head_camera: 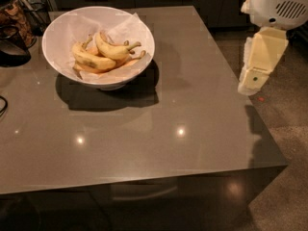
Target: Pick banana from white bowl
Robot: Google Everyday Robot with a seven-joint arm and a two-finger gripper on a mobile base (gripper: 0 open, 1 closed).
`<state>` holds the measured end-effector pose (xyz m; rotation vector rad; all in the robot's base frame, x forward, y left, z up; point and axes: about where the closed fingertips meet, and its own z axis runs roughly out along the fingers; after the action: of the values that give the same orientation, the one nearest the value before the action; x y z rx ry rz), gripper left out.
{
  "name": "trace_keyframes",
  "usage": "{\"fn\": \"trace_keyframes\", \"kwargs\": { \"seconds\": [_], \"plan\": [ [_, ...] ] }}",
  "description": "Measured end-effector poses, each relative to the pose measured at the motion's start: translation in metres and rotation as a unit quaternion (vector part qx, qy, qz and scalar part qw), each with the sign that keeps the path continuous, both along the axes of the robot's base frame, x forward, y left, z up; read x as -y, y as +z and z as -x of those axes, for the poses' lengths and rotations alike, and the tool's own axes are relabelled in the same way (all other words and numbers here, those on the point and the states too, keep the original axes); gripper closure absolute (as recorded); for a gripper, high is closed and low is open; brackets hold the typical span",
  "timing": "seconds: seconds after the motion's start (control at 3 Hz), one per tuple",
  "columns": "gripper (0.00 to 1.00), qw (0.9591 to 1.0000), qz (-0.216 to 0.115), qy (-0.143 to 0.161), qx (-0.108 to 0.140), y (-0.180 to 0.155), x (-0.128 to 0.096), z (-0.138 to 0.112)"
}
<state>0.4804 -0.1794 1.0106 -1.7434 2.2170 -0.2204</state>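
The white bowl (62,28), lined with crinkled white paper, stands at the far left of the grey table (192,105). In it lies the banana (111,49), plump and pale yellow, with its brown stem tip pointing right. It rests on top of a blotched yellow banana (91,61) and an orange-tinted one (126,63). My gripper (251,82) hangs as a cream-coloured piece below the white arm housing (279,4), off the table's right edge, far to the right of the bowl and holding nothing that I can see.
A dark round object (10,52) and a patterned jar (13,14) stand at the table's left edge behind the bowl. A dark cable (3,105) curls at the left edge. Speckled floor (284,114) lies to the right, and dark cabinets run along the back.
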Motion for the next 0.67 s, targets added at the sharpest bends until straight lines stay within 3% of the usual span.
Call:
{"fn": "trace_keyframes", "kwargs": {
  "seconds": [0.33,0.67],
  "plan": [
    [0.0,1.0,0.0,0.0,0.0,0.0,0.0,0.0],
    [0.0,0.9995,-0.002,0.029,0.01,0.02,-0.039,-0.002]
  ]
}}
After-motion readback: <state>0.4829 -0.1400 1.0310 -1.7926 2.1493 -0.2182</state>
